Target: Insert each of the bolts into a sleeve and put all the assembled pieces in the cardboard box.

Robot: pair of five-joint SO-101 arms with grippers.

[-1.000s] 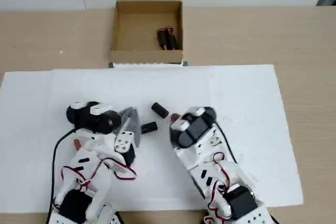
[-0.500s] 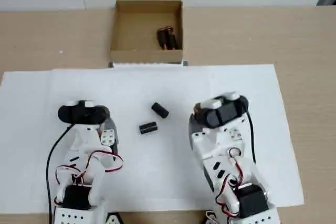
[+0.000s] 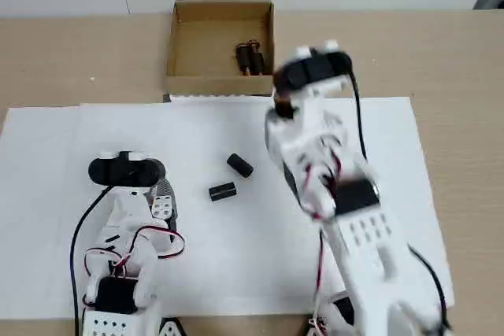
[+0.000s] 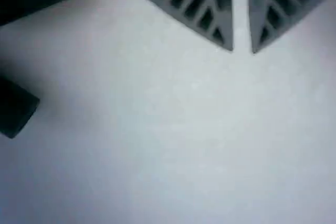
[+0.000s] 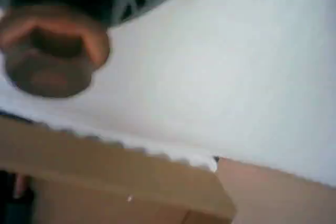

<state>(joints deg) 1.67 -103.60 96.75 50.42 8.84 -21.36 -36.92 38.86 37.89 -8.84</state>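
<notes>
High view: right claw (image 3: 279, 105) sits at the near right corner of the cardboard box (image 3: 223, 84), not yet over it. Finished pieces (image 3: 250, 57) lie inside, and loose sleeves (image 3: 240, 165) are on the paper (image 3: 94, 131).
Left wrist view: left claw (image 4: 242, 50) is nearly closed, thin slit, empty.
Right wrist view: right claw is clamped on a copper bolt (image 5: 52, 51), with the box wall just beyond. Best to clear the rim first, then release over bare box floor.
</notes>
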